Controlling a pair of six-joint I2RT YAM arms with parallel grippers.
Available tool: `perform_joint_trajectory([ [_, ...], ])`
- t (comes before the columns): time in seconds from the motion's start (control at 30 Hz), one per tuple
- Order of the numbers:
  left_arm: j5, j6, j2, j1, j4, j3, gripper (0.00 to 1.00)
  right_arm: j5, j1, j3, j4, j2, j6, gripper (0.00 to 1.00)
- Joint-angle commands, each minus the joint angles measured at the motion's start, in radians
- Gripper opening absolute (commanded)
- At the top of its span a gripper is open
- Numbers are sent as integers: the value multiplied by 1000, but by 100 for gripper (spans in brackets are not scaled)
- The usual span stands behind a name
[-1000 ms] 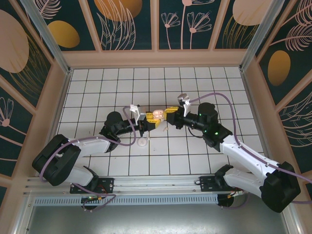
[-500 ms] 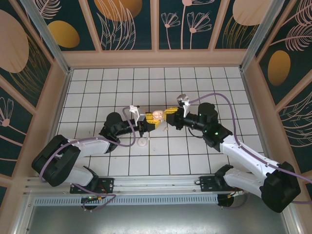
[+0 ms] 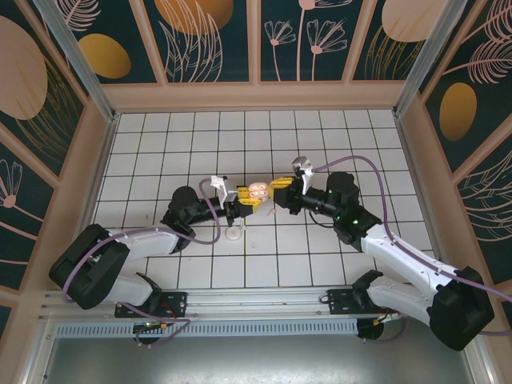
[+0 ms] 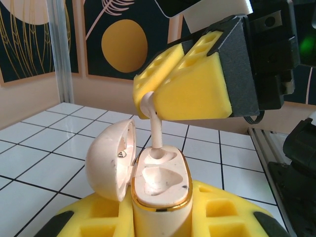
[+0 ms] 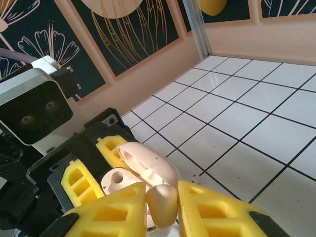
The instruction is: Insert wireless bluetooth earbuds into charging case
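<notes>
My right gripper (image 5: 162, 196) has edged a touch leftward since a second ago, its yellow foam fingers (image 5: 212, 210) pinching the pale pinkish plastic wireless earbud (image 4: 155, 126), whose stem tip meets a well of the open cream, gold-rimmed charging case (image 4: 160, 180), itself pinched upright by my left gripper (image 4: 160, 219) over the white tiled table (image 3: 320, 136).

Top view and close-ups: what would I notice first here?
At the middle of the tiled table, the left tool grips an open pale case, lid swung aside. The right tool holds an earbud stem-down at its socket. Bright yellow foam fingers stand out.
</notes>
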Motion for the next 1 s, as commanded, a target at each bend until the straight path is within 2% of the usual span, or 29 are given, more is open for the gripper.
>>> perform_joint_trajectory([
  [0.0, 0, 53, -44, -2, 116, 0, 16, -42, 7, -26, -8, -11, 14, 22],
  [0.53, -74, 325, -131, -4, -44, -33, 15, -118, 10, 21, 27, -41, 39, 22],
  [0.97, -82, 403, -145, -24, -71, -46, 15, -105, 24, 59, 27, -27, 35, 22],
])
